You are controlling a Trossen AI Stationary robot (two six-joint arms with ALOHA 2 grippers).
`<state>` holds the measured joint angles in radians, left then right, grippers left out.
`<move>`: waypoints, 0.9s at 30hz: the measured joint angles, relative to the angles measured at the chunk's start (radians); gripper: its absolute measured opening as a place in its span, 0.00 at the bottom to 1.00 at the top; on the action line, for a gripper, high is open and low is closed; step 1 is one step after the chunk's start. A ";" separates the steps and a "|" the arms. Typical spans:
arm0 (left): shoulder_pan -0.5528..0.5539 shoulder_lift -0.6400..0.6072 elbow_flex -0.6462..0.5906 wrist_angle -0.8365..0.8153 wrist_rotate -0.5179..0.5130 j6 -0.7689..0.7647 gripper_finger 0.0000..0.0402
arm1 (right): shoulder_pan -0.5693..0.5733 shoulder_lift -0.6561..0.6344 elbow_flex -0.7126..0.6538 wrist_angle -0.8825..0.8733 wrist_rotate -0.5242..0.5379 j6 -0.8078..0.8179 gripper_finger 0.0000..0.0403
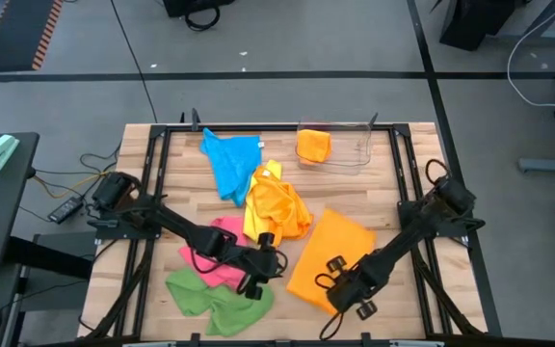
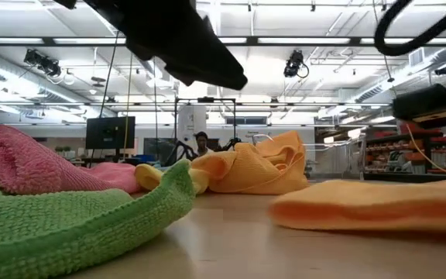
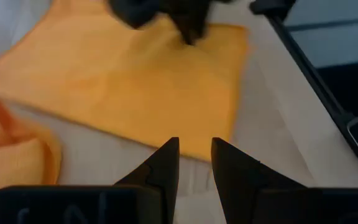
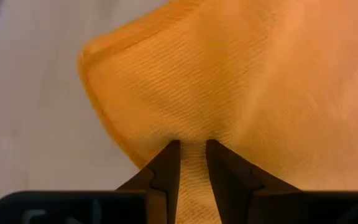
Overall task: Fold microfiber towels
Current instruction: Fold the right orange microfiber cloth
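The orange towel (image 1: 328, 258) looks light, soft and floppy, best pinched at a corner or hem. The right hand (image 4: 191, 155) is part open over its near edge; the left hand (image 3: 194, 155) hovers beside it, slightly parted and holding nothing.

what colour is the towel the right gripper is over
Orange: the right gripper is part open over the flat orange towel. It shows best in the right wrist view.

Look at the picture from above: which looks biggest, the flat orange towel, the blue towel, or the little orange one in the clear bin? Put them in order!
1. Flat orange towel, spread out
2. Blue towel, crumpled, so it covers less
3. Orange towel in the bin, bunched up, smallest
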<state>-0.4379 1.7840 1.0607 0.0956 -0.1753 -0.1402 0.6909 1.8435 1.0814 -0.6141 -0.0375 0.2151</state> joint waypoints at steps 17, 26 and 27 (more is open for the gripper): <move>-0.040 0.000 0.000 0.005 0.000 0.108 0.32 | 0.187 -0.025 0.004 0.282 0.285 0.255 0.37; -0.035 0.000 0.000 0.004 0.000 0.134 0.31 | 0.257 0.060 0.005 0.272 0.396 0.298 0.45; -0.034 0.000 0.000 0.004 0.000 0.134 0.31 | 0.257 0.078 0.005 0.269 0.397 0.298 0.45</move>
<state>-0.4721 1.7844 1.0607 0.0998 -0.1757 -0.0063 0.9478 1.9213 1.0863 -0.3452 0.3595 0.5133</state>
